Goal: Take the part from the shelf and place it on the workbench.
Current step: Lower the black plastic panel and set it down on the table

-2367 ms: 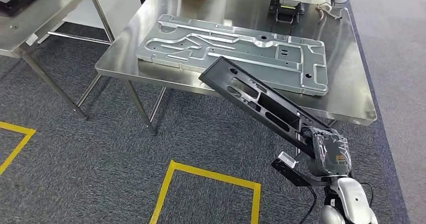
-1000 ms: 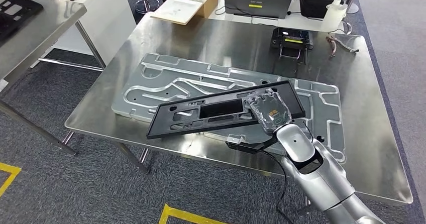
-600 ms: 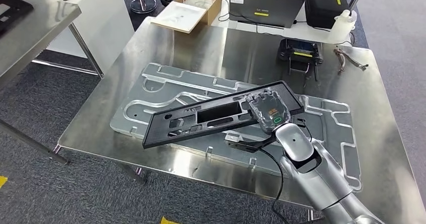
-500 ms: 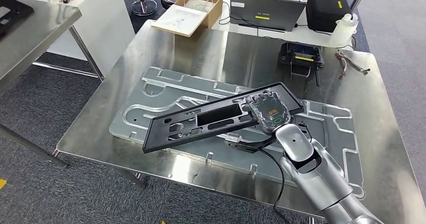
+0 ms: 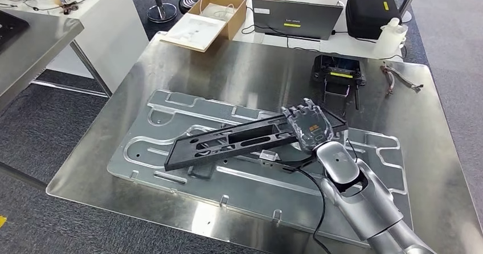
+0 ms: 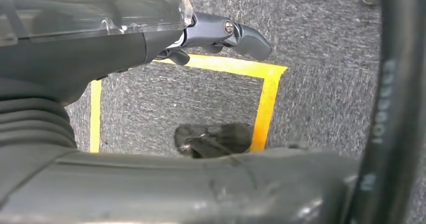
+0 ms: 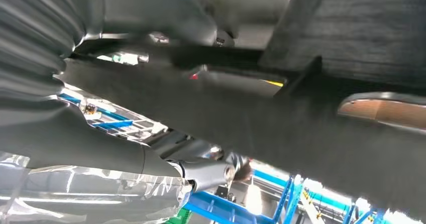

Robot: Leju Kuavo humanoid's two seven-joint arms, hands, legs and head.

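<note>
The part is a long black flat frame (image 5: 239, 142) with several cut-outs. It hangs tilted just over the grey metal fixture plate (image 5: 171, 154) on the steel workbench (image 5: 114, 128). My right hand (image 5: 310, 126) is open at its far right end, fingers spread over the top edge. In the right wrist view the black frame (image 7: 281, 133) runs close across the picture, the hand (image 7: 75, 148) beside it. My left hand (image 6: 100, 38) hangs over grey carpet, its fingers loosely curled with nothing in them.
At the back of the workbench stand a black device (image 5: 336, 72) and a loose cable (image 5: 401, 77). Behind it a white table carries a laptop (image 5: 293, 17), a cardboard box (image 5: 213, 9), a black case (image 5: 373, 12) and a white jug (image 5: 393, 35). Another steel table (image 5: 28, 43) is at the left.
The camera has come closer to the workbench. My right hand has carried the black frame over the fixture plate and lowered it, and the frame now lies flatter and closer to the plate.
</note>
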